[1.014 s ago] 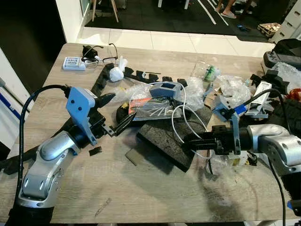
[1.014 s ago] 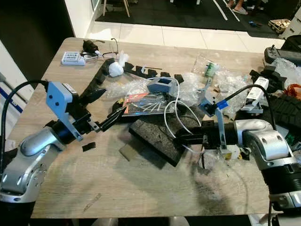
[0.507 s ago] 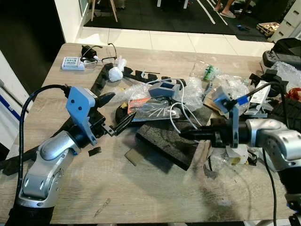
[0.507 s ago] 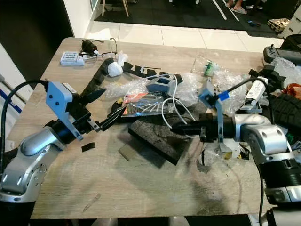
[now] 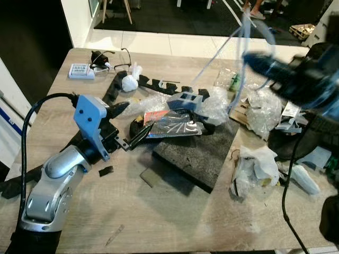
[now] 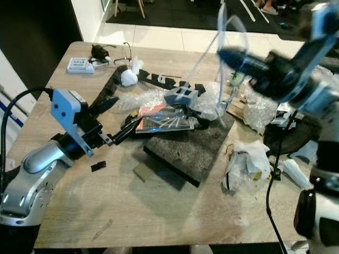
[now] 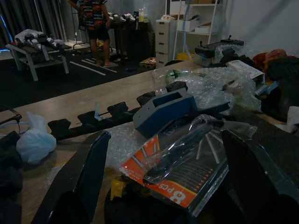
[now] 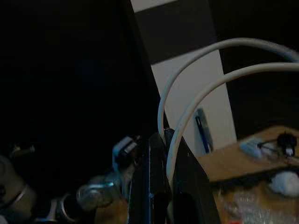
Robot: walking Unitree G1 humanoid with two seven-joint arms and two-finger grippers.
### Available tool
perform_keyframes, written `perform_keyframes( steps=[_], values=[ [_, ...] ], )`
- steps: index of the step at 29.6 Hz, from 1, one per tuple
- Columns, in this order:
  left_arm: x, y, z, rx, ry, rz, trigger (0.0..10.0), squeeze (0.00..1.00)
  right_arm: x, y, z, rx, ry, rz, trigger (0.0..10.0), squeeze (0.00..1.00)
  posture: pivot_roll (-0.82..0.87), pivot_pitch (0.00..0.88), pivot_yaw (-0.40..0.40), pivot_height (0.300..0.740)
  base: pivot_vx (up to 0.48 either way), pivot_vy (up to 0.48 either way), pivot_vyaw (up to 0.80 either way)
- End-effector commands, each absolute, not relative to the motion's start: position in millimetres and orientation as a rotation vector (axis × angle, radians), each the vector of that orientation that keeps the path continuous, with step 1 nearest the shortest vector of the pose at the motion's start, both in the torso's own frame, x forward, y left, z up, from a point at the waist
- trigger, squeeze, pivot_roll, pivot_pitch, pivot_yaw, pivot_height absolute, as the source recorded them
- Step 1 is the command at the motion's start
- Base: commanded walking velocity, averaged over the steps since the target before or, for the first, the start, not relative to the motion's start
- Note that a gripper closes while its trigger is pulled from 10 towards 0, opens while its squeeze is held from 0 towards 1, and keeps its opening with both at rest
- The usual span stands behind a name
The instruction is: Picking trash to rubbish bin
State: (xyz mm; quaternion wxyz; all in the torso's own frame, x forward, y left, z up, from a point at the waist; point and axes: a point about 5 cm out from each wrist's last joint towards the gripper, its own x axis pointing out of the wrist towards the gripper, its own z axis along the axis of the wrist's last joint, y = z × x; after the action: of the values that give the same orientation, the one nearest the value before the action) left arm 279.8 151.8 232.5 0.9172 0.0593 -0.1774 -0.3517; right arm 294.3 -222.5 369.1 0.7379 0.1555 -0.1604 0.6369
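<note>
My right gripper is raised high above the table's far right, blurred, and shut on a white cable that loops above it. The right wrist view shows the cable pinched between the fingers. Lower down, my left gripper is open well above the table, facing an orange packet in clear plastic. That packet lies beyond its fingertips. A black foam slab, a blue-grey bracket, bubble wrap and a crumpled plastic bag lie on the table.
At the wooden table's far left are a white tissue ball, glasses, a small white box and a black notched foam strip. Small scraps lie near the left arm. Black gear crowds the right edge.
My right gripper has swung up and to the right, lifting the white cable off the foam slab. The left arm has stayed where it was.
</note>
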Motion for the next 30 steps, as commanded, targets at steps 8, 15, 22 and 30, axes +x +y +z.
perform_keyframes(
  steps=[8,15,22,30],
  values=[
    [282.1,149.3,242.2,0.014,-0.426,-0.668,10.0,0.0,301.2,-218.1,400.5,0.142,-0.55,1.085,0.0,0.0,0.0,0.158,-0.056,0.74,0.0,0.0,0.0],
    [281.1,150.1,245.4,-0.023,-0.431,-0.632,10.0,0.0,310.3,-198.7,391.0,0.013,-0.594,0.887,1.5,0.0,0.0,0.145,-0.049,0.74,0.0,0.0,0.0],
    [298.3,175.1,256.5,-0.022,-0.503,-0.241,10.0,0.0,326.5,-182.0,375.2,-0.084,-0.637,0.619,10.0,0.0,0.01,0.134,-0.053,0.74,0.0,0.0,0.0],
    [299.6,180.1,258.7,-0.032,-0.488,-0.134,10.0,0.0,332.5,-183.3,355.1,-0.078,-0.684,0.399,10.0,0.0,0.02,0.135,-0.051,0.74,0.0,0.0,0.0]
  ],
)
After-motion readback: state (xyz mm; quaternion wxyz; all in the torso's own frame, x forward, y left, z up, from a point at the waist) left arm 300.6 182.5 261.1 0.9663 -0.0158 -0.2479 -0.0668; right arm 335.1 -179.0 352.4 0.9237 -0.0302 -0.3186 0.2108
